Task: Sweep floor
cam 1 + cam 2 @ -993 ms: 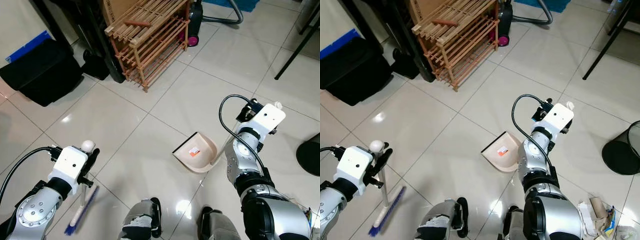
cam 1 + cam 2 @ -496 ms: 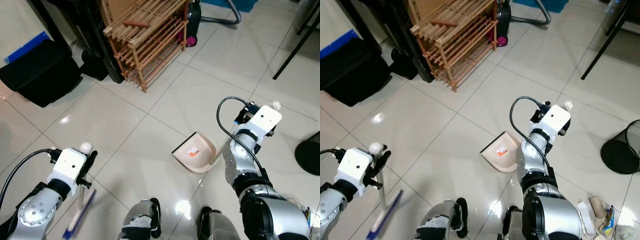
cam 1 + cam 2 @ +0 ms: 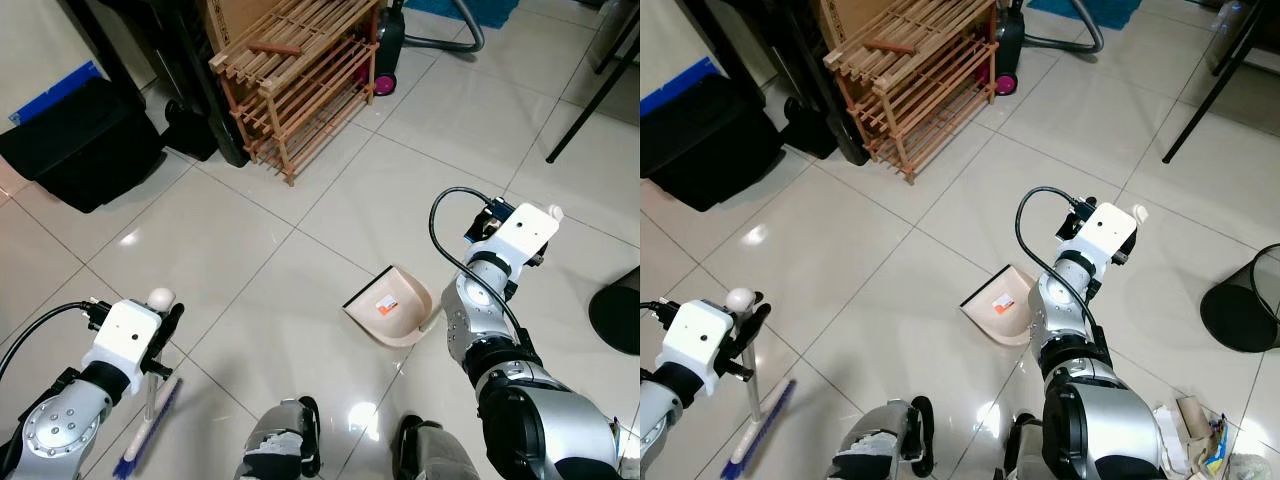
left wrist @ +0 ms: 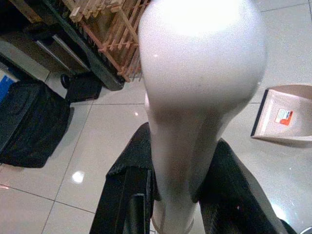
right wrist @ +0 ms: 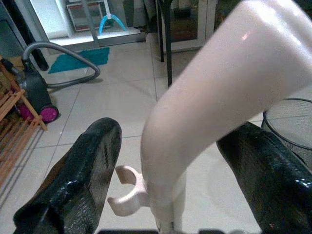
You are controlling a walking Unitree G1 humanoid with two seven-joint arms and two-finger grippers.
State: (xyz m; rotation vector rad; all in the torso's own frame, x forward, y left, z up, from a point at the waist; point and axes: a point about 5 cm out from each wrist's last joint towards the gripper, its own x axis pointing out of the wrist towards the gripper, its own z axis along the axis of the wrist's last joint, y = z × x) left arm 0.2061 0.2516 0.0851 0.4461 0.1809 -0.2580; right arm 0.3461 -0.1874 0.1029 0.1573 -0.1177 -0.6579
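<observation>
The left end effector (image 4: 175, 195) is clamped around the top of the broom (image 3: 150, 425), whose blue bristles rest on the floor (image 3: 240, 250) well to the left of the dustpan (image 3: 392, 308). The right end effector (image 5: 165, 165) grips the dustpan's upright handle (image 5: 214, 97), with the pan flat on the tiles and its mouth facing the wooden rack (image 3: 295, 80). Because the broom stands so far from the dustpan, a long sweep could tilt the handle in the fingers or knock the pan askew.
</observation>
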